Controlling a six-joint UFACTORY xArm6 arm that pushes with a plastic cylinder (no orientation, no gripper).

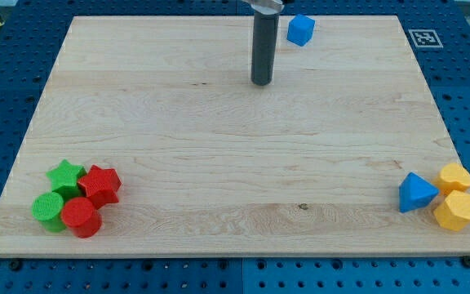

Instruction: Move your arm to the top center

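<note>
While the task names no block: the goal is only a place, the top centre of the pale wooden desk (219,163).

Bottom-left cluster: green star-shaped block (66,175), green round block (48,210), red round block (81,217) and red star-like block (100,184), packed together and touching, well apart from the rod.

End effector: a straight dark rod with no jaws, so it holds nothing and has nothing to open or close; my tip (261,82) rests on the desk in the upper middle, a little right of the centre line.

Key relation: judged from here, the top centre lies up the view and slightly to the view's left of my tip, quite near it, so only a short slide seems needed.

Nearest block: small blue cube-like block (300,30), up and to the view's right of my tip, apart from it and off the likely path.

Bottom-right cluster: blue pyramid-like block (417,193) beside two yellow blocks, upper (455,176) and lower (455,210), far away.
</note>
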